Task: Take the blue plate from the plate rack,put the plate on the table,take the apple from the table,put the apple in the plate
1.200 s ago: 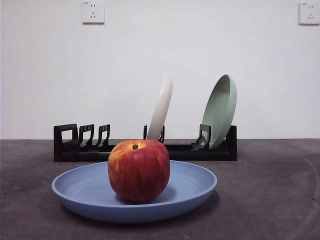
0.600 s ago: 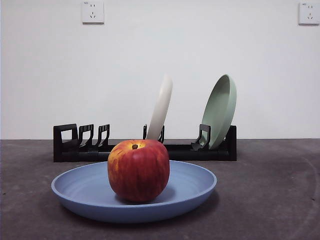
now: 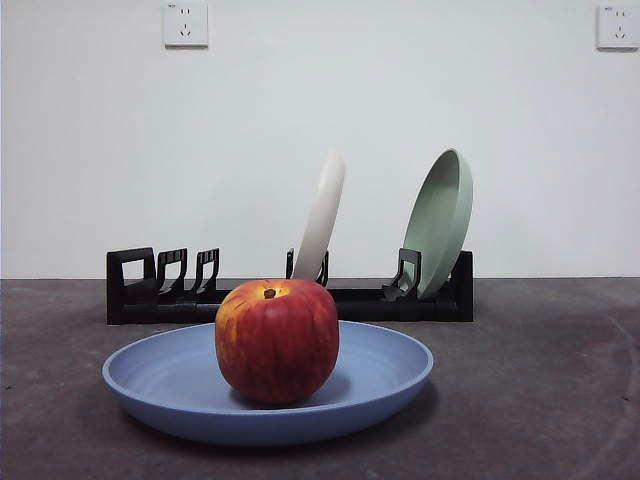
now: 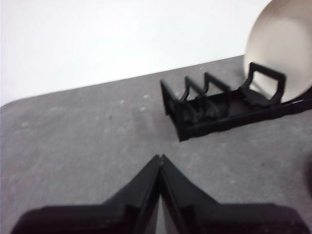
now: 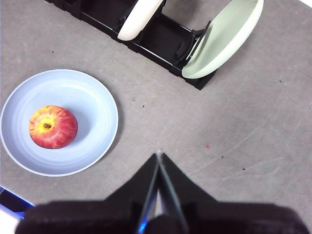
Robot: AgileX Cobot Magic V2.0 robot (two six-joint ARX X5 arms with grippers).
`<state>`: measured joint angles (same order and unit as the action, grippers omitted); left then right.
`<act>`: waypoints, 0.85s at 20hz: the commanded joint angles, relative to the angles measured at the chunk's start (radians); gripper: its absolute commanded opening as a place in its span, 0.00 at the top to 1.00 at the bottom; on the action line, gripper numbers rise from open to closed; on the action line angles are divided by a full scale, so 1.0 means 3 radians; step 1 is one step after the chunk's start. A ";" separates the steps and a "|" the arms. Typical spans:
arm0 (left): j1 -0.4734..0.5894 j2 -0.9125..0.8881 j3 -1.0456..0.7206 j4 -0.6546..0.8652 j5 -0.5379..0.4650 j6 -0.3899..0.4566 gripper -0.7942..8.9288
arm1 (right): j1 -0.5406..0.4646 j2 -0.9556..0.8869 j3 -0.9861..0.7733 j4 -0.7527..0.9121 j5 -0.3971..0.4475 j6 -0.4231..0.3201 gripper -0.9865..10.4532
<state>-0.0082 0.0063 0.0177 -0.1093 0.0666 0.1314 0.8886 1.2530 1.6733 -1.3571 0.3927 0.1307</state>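
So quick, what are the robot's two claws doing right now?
Left gripper: shut, holding nothing, above the table.
Right gripper: shut, holding nothing; the apple sits in the blue plate.

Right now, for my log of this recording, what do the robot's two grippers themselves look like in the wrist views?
Both look alike. The left gripper has two matte black jaws, wide at the base and tapering to one thin pointed tip. The right gripper has the same black wedge shape, with a faint blue glint along its inner edge. No cables, markings or labels show on either, and the front view shows no arm.
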 commanded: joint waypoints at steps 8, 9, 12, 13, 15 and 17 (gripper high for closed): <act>0.0010 0.0031 -0.0034 -0.0186 -0.0136 -0.0374 0.92 | -0.0003 0.0003 0.0000 -0.0038 0.0004 0.0001 0.91; 0.0010 0.0037 -0.0034 -0.0186 -0.0135 -0.0374 0.92 | -0.0003 0.0003 0.0000 -0.0038 0.0004 0.0001 0.91; 0.0010 0.0053 -0.0034 -0.0187 -0.0135 -0.0374 0.92 | -0.0003 0.0003 0.0000 -0.0038 0.0004 0.0001 0.91; 0.0010 0.0053 -0.0034 -0.0187 -0.0136 -0.0374 0.92 | -0.0003 0.0003 0.0000 -0.0038 0.0004 0.0001 0.91; 0.0010 0.0053 -0.0034 -0.0186 -0.0136 -0.0374 0.92 | -0.0003 0.0003 0.0000 -0.0038 0.0004 0.0001 0.91; 0.0010 0.0053 -0.0034 -0.0186 -0.0136 -0.0374 0.92 | -0.0001 0.0003 0.0000 -0.0038 0.0004 0.0001 0.91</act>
<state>-0.0082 0.0231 0.0177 -0.1711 0.0212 0.0250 0.8890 1.2530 1.6733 -1.3571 0.3927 0.1307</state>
